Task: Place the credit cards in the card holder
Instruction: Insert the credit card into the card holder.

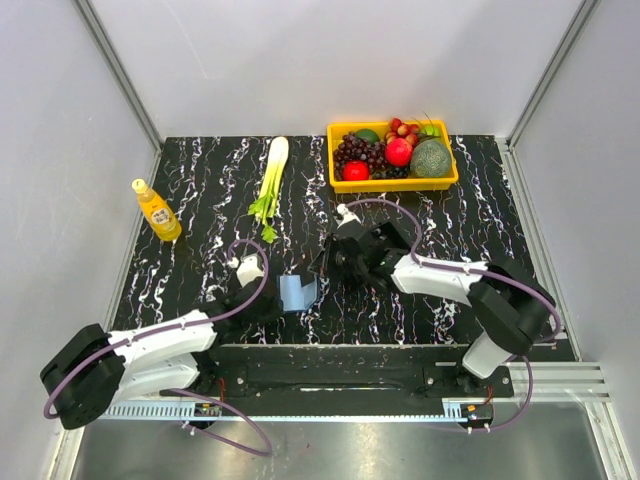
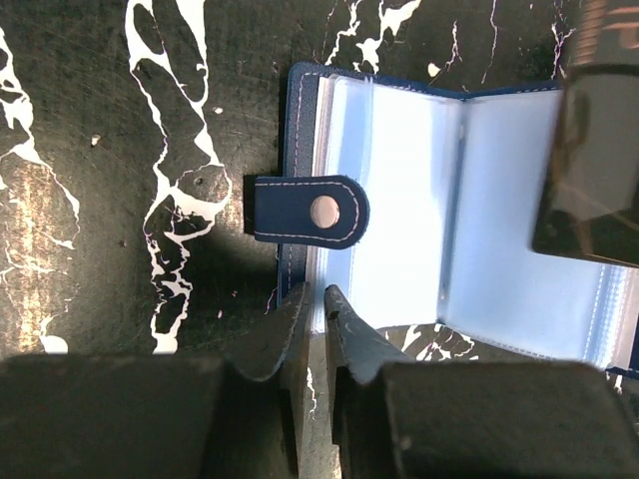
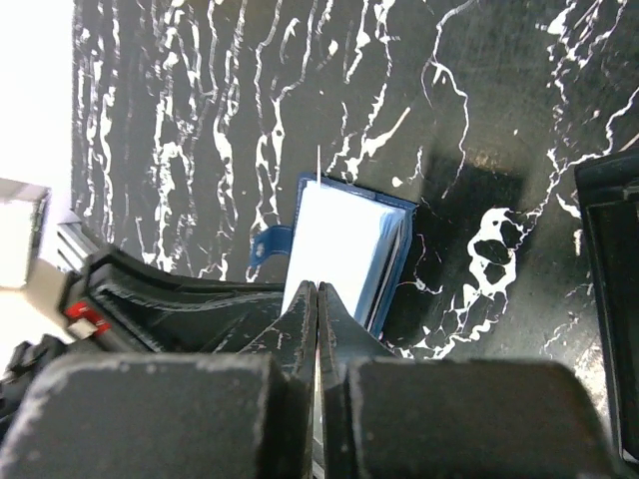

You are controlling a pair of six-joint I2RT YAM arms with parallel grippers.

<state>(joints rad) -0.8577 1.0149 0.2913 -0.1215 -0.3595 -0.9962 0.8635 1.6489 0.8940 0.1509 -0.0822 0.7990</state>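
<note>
Your left gripper (image 2: 315, 297) has its fingers nearly together, pinching the near edge of the small navy-blue folding card holder (image 2: 419, 200). The holder lies open on the black, white-veined marble tabletop (image 2: 100, 200) between your two arms, with its pale blue sleeves facing up and its snap strap (image 2: 310, 211) sticking out sideways. Your right gripper (image 3: 317, 291) has its fingers pressed tight on a thin, dark, glossy credit card (image 2: 589, 170), held over the holder's other page. A black open tray (image 3: 611, 279) sits near the holder. A yellow plastic basket of fruit (image 1: 393, 182) stands well apart at the back.
</note>
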